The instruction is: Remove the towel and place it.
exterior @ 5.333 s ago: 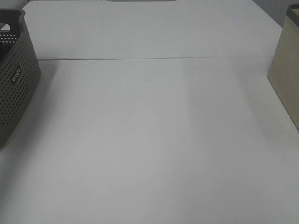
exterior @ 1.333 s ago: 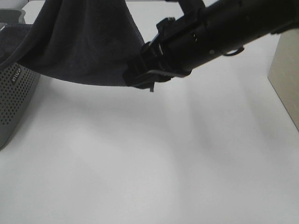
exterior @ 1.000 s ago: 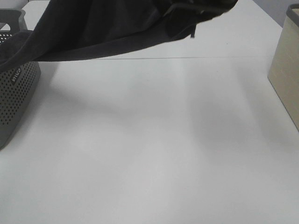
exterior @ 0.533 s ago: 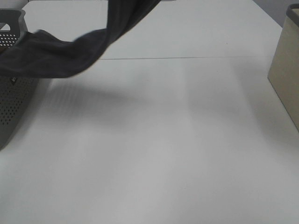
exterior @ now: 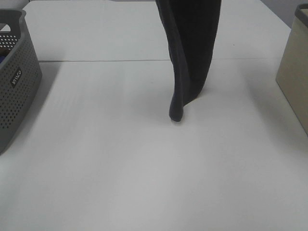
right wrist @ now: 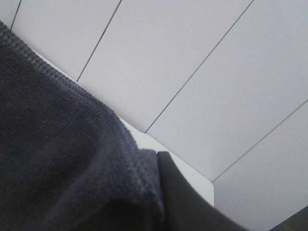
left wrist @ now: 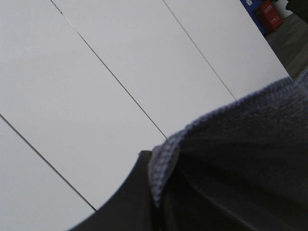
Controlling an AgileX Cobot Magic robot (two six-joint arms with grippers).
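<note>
Over at the left edge of the desk [exterior: 120, 168], the grey perforated basket [exterior: 17, 82] stands on its own again. Half a second ago the towel was still trailing off its rim in a long sag; now nothing is draped on it.

Moving to the middle: there's the towel [exterior: 190, 53], free and hanging straight down in a narrow folded column a little toward the far edge. Its top runs out of the high view, and its lower tip curls just above the desk, or perhaps brushes it; I can't call that from here. So the removal half looks done, I'd say, and placing is what remains.

In the wrist views, the left end effector [left wrist: 144, 192] has the towel's hem bunched hard against the one dark finger on show. I read it as clamped on the cloth, though the other finger is buried. It's the same story on the right end effector [right wrist: 161, 192]: hem folded over a dark finger, gripped as best I can judge.

At the right edge, the beige box [exterior: 294, 72] sits well apart from the hanging cloth, untouched.

Next up, by my reckoning: lower and lay it out. It's soft and long, so it could easily pile up in a heap.
</note>
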